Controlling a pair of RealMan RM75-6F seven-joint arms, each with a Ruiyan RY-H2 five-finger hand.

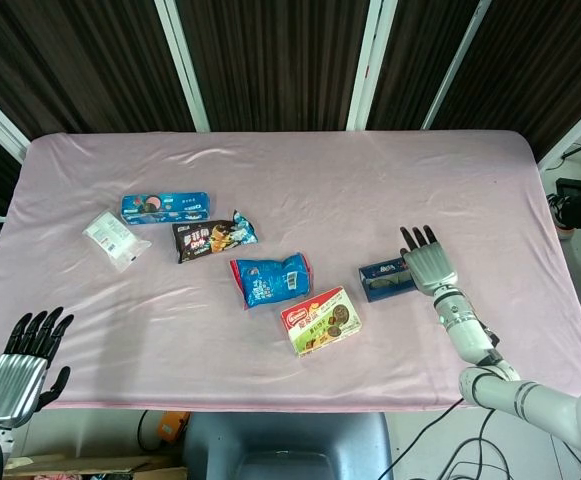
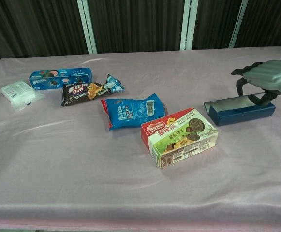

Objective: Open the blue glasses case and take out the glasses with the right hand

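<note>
The blue glasses case lies right of centre on the pink cloth, its lid raised and a pale grey inside showing. No glasses can be made out inside it. My right hand is at the case's right end, with its fingers curled over the far edge and its thumb down at the front, gripping the lid end. My left hand hangs off the near left table edge with its fingers spread, holding nothing. It shows only in the head view.
A green and red biscuit box sits just left of the case. Further left lie a blue snack bag, a dark snack bag, a blue cookie box and a white packet.
</note>
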